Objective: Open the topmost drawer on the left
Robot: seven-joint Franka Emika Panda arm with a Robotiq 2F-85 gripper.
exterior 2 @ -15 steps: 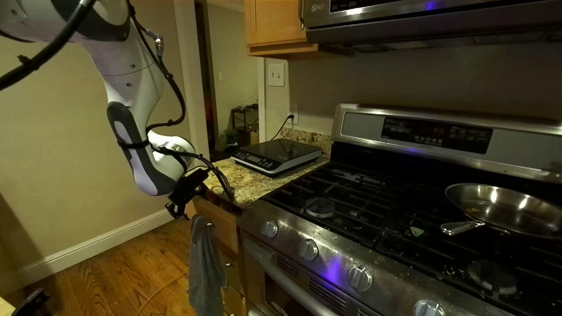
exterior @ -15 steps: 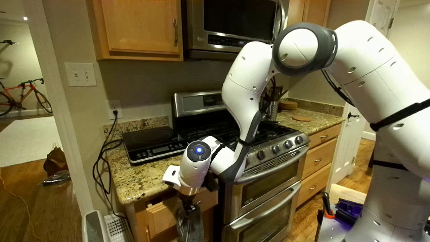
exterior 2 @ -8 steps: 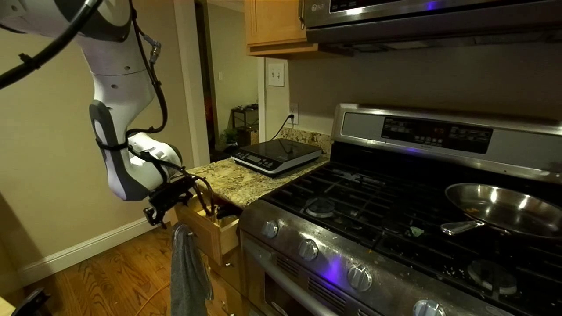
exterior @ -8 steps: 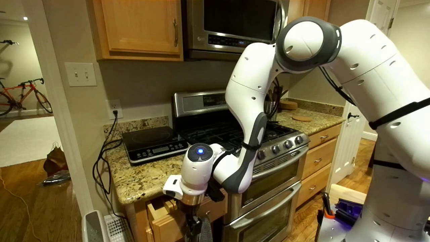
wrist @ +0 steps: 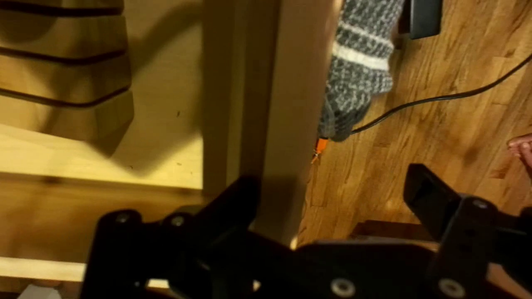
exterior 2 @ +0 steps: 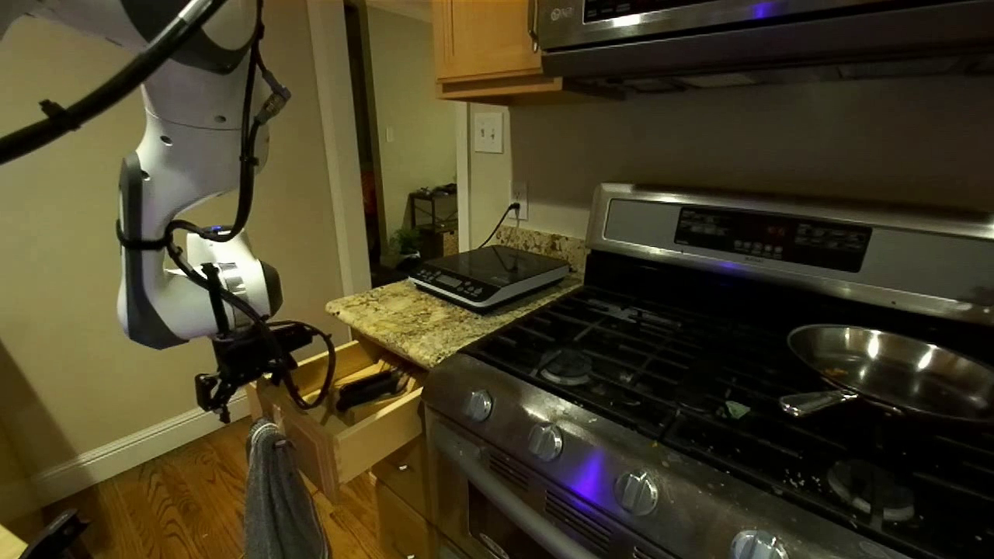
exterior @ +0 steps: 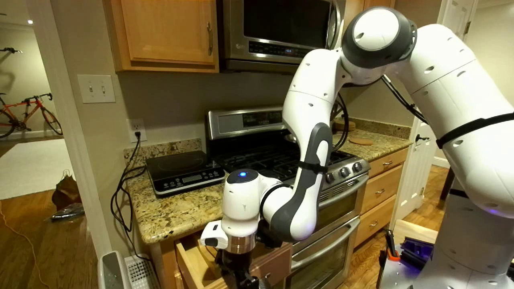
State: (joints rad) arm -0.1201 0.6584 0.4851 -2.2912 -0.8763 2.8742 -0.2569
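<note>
Fingers point(wrist: 430, 199) spread low in wrist view, straddling the front of the drawer point(exterior 2: 373, 444); best pull straight and level, inner finger bearing outward.

In an exterior view, beige wall point(exterior: 172, 96) spreads beneath a wooden cupboard point(exterior: 168, 32) at upper left; wooden floor point(exterior: 60, 249) lies lower left, a white door point(exterior: 417, 172) right

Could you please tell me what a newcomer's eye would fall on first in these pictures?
Probably the white robot arm, prominent across the right half of an exterior view. Next may come the open drawer under the counter, left of the stove in both exterior views, with a grey towel hanging from its front. A shiny frying pan, on the stove in an exterior view, may come third.
</note>
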